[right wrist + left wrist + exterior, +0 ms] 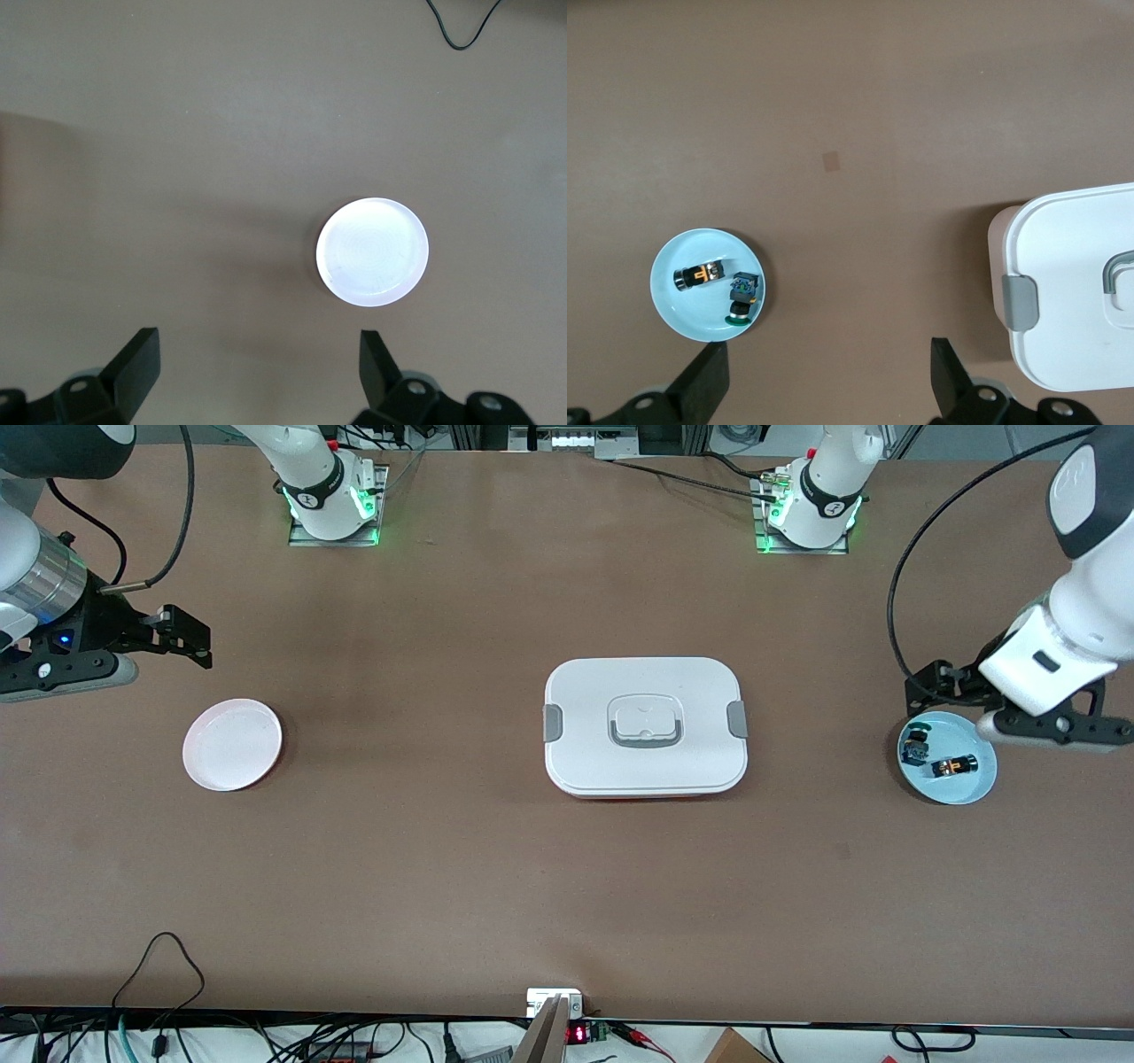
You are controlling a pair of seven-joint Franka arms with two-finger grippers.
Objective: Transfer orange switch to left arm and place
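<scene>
The orange switch [955, 765] lies on its side in a light blue plate [970, 784] at the left arm's end of the table, beside a dark switch with a green cap [917, 746]. The left wrist view shows the orange switch [698, 275], the green-capped switch [741, 297] and the plate [673, 305]. My left gripper [926, 691] hovers open and empty over the plate's edge; its jaws [828, 381] stand wide apart. The white box [585, 717] sits mid-table, lid closed, and also shows in the left wrist view [1072, 292]. My right gripper [202, 646] hovers open and empty.
A white round plate [232, 744] lies at the right arm's end of the table, below my right gripper [257, 372] in the right wrist view [372, 251]. Cables and electronics run along the table edge nearest the front camera.
</scene>
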